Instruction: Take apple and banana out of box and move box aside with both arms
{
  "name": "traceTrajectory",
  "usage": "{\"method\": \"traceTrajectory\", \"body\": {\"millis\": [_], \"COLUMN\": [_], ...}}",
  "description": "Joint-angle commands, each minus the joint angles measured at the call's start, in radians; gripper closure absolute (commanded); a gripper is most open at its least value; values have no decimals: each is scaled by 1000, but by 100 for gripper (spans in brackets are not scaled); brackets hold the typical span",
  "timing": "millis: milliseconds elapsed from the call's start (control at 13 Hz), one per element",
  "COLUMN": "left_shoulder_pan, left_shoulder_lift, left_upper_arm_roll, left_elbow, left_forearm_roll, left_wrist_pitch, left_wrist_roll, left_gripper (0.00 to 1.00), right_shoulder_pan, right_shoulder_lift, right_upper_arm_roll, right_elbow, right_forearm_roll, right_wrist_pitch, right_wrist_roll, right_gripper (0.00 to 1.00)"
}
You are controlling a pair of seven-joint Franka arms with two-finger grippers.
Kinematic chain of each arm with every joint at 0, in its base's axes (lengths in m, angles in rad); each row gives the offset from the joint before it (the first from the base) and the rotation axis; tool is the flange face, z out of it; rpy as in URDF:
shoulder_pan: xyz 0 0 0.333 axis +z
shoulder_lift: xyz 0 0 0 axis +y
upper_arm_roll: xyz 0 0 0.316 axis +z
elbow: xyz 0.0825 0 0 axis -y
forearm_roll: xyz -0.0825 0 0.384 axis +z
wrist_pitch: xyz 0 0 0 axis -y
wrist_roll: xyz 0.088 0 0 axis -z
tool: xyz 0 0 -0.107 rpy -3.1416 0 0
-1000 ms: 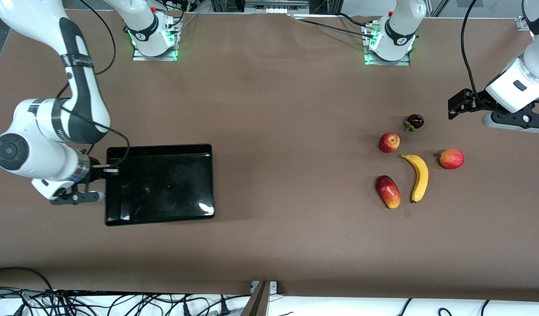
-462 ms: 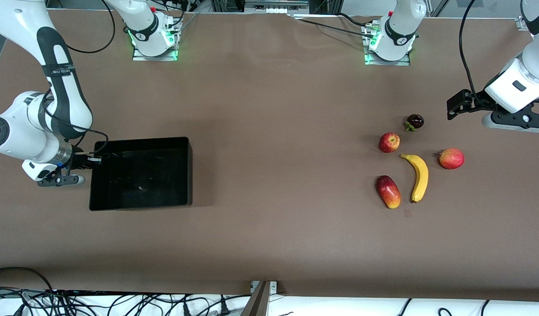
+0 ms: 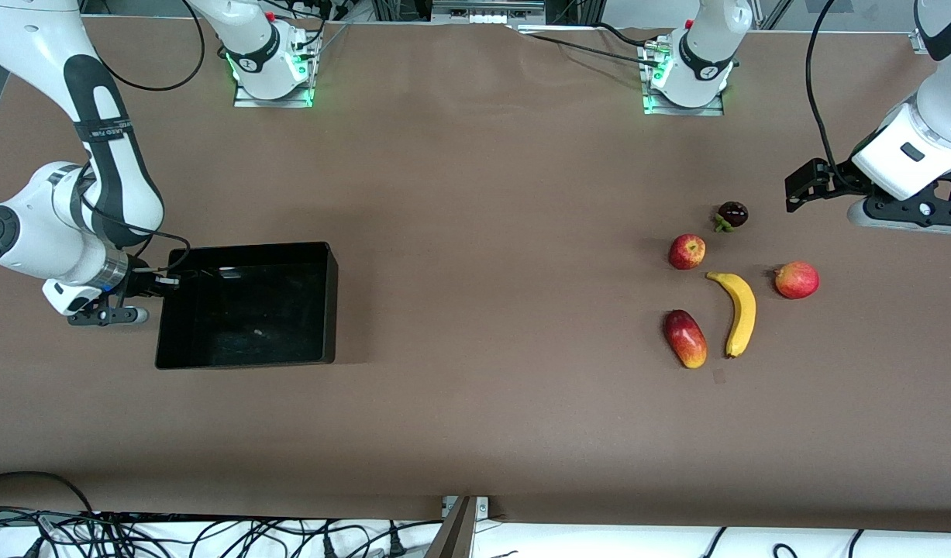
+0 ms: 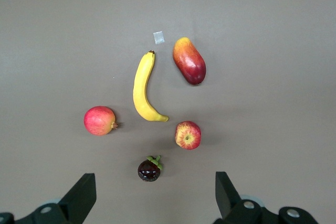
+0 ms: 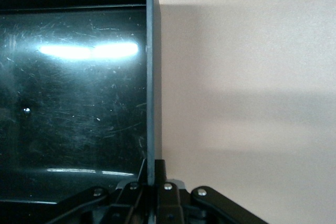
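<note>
The right hand [image 3: 159,284] is clenched on the thin end wall of the black box [image 3: 246,311], at the right arm's end of the table [image 3: 475,418]; its wrist view shows that wall [image 5: 150,77] running straight out from between the shut fingers, with the glossy floor on one side and bare table on the other. A second ago the box was held higher, tipped, and closer to the table's middle; now it has been moved toward the right arm's end and lowered to the table. It is empty, so the fruit-removal part looks done and the box is nearly aside, though only one arm is holding it. Around the right hand there is open table nearer the front camera and toward the table's end, so there looks to be room for the box. The left hand [image 3: 799,184] hangs released, fingers spread wide, over the left arm's end of the table and waits. Directly below it, in order outward from its fingers, lie a dark mangosteen [image 4: 149,169], the apple [image 4: 188,135], a pomegranate-like red fruit [image 4: 100,120], the banana [image 4: 143,88] and a red-yellow mango [image 4: 189,60], all apart from one another.
</note>
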Motion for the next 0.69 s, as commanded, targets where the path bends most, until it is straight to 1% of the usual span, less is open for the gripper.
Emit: {"method": "traceTrajectory", "body": {"millis": [0, 77, 231, 308, 385, 538, 615], "left_shoulder_pan": [-3, -3, -3, -2, -2, -2, -2], "left_shoulder_lift": [-12, -12, -12, -12, -12, -12, -12], "left_upper_arm_roll": [2, 2, 2, 4, 2, 4, 4], "left_elbow": [-3, -3, -3, -3, -3, -3, -3], "left_forearm_roll": [-16, -16, -16, -16, -16, -16, -16], "left_wrist_pitch": [2, -1, -1, -3, -3, -3, -3], "left_wrist_roll": [-6, -7, -9, -9, -10, -12, -13], "left_gripper": [0, 0, 0, 0, 0, 0, 0], "right_shoulder_pan": [-11, -11, -6, 3, 30, 67, 87], "right_shoulder_lift": [-4, -5, -22, -36, -46, -60, -68], "right_upper_arm_roll": [13, 14, 19, 23, 22, 19, 19], "right_elbow": [-10, -5, 21, 39, 67, 159, 211], "right_forearm_roll": [26, 26, 26, 25, 20, -7, -35], "right_wrist_pitch": [11, 6, -2, -15, -61, -187, -254], "right_wrist_roll": [-28, -25, -15, -10, 10, 63, 97], "right_gripper": [63, 21, 0, 0, 0, 0, 0]}}
